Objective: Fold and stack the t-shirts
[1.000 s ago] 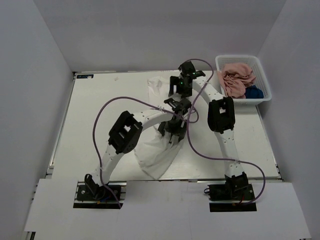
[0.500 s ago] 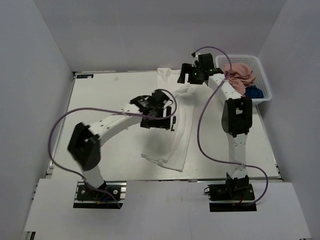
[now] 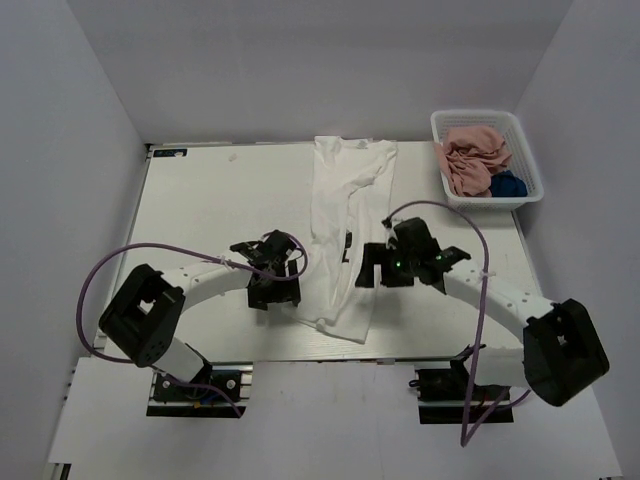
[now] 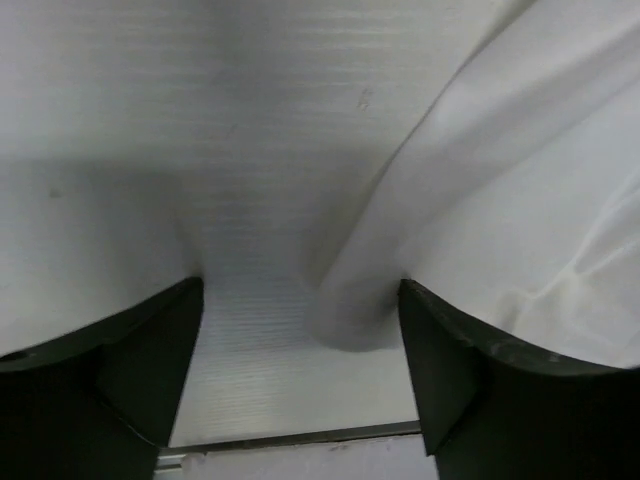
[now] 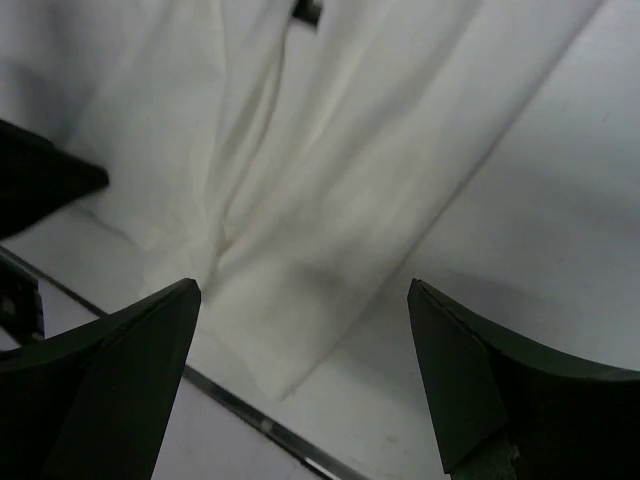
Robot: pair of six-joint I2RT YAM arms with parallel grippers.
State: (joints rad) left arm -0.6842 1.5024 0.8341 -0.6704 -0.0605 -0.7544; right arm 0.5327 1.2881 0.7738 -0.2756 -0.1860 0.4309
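Jaws of the left gripper (image 4: 300, 290) are spread wide beside the white shirt (image 3: 345, 215), which is laid lengthwise on the table (image 3: 200, 210). The right gripper (image 5: 303, 290) is held wide too, over its right edge. Pink shirt (image 3: 470, 160) and navy shirt (image 3: 508, 185) are kept in the basket (image 3: 531, 160).

white t-shirt (image 3: 345, 235) dropped flat, left end effector (image 3: 274, 293) lowered, right end effector (image 3: 370, 270) raised

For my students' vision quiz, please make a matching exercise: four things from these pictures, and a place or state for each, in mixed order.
1. white t-shirt
2. pink t-shirt
3. navy t-shirt
4. left claw

a. open, over the table
b. crumpled, uppermost in the basket
c. laid out on the table
d. small part visible in basket

Pairs: 1-c, 2-b, 3-d, 4-a
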